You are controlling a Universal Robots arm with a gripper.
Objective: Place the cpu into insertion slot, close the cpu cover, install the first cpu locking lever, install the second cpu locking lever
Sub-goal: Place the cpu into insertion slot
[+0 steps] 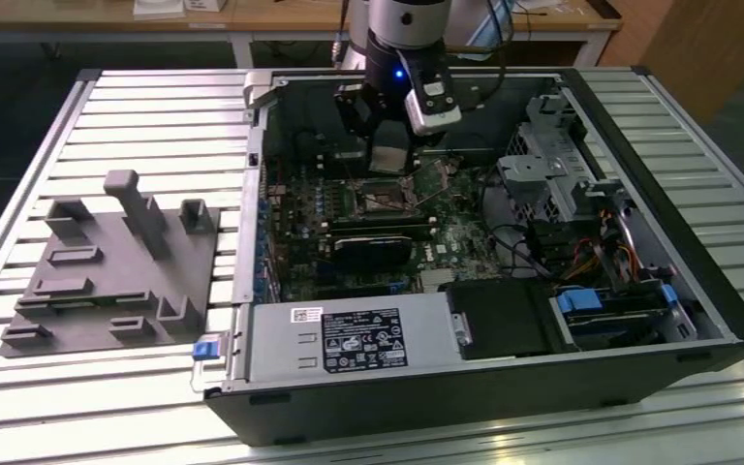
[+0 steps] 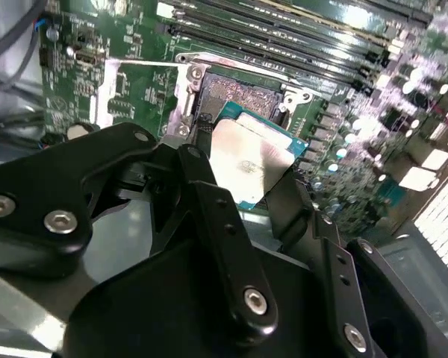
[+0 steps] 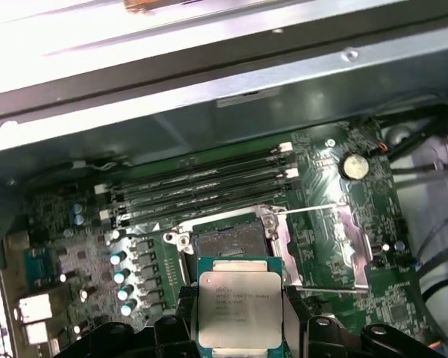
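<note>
My gripper (image 1: pixel 387 153) hangs inside the open computer case (image 1: pixel 259 194), a little above the motherboard, shut on the cpu (image 1: pixel 389 161). The cpu (image 3: pixel 240 304) is a small pale silvery square on a green carrier, pinched at two opposite edges by black fingers (image 3: pixel 181 317). The insertion slot (image 3: pixel 228 240) lies bare just beyond it. In the second wrist view the cpu (image 2: pixel 250 159) hovers beside the insertion slot (image 2: pixel 243 95), tilted. The cpu cover (image 3: pixel 330 246) is folded back flat next to the slot. Two thin wire locking levers (image 3: pixel 313 208) stand free along the cover's sides.
Memory slots (image 3: pixel 201 186) run just behind the socket. A black card (image 1: pixel 372 244) lies in front of it, with the power supply (image 1: pixel 346 339) nearer still. A drive cage (image 1: pixel 546 174) stands at the exterior view's right. A grey fixture (image 1: pixel 113 262) sits outside the case at the left.
</note>
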